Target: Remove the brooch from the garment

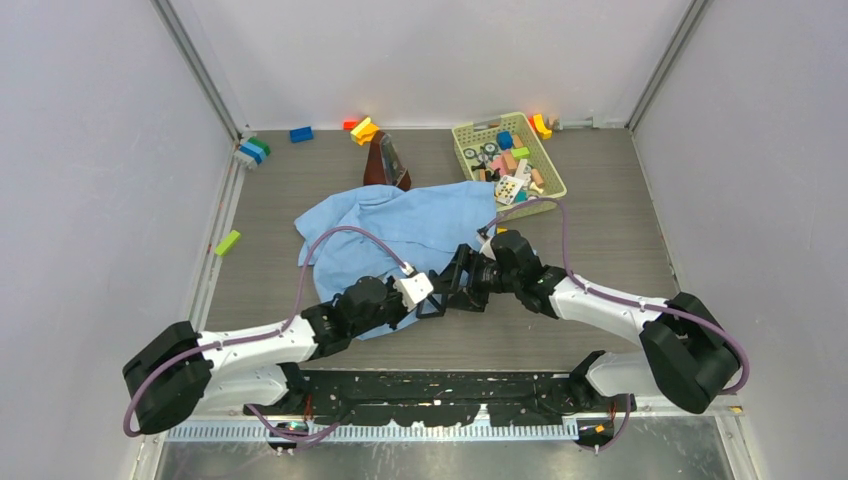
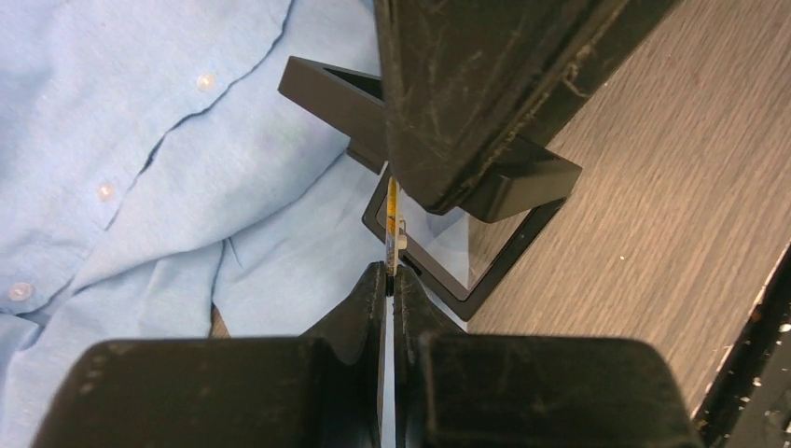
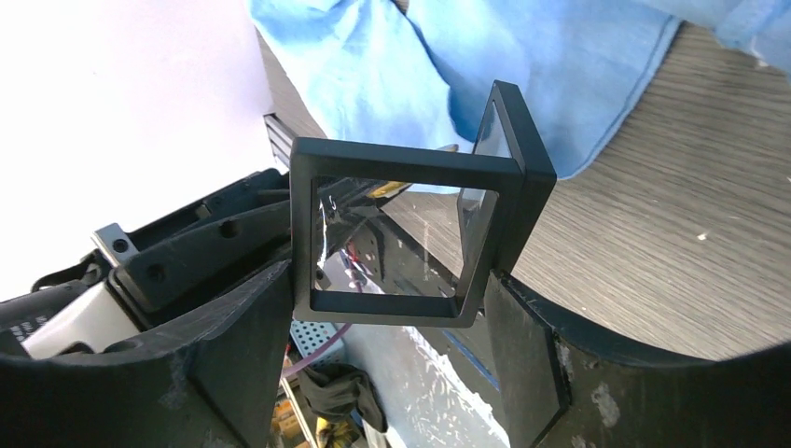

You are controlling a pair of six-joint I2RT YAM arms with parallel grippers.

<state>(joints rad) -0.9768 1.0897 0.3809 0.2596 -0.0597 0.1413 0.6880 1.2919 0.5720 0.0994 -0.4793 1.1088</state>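
Light is bright and even, with only soft, weak shadows on the bench [image 1: 620, 250]. In the right wrist view the wall [image 3: 121, 84] is overexposed to plain white.

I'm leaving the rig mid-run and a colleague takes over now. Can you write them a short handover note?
Left gripper: shut on what looks like the brooch, a thin gold-coloured piece held edge-on between the open halves of a black frame case.
Right gripper: closed on that case, by the near edge of the garment.
Done: the brooch appears free of the garment.
Left: confirm that, then set the brooch down, perhaps in the case.
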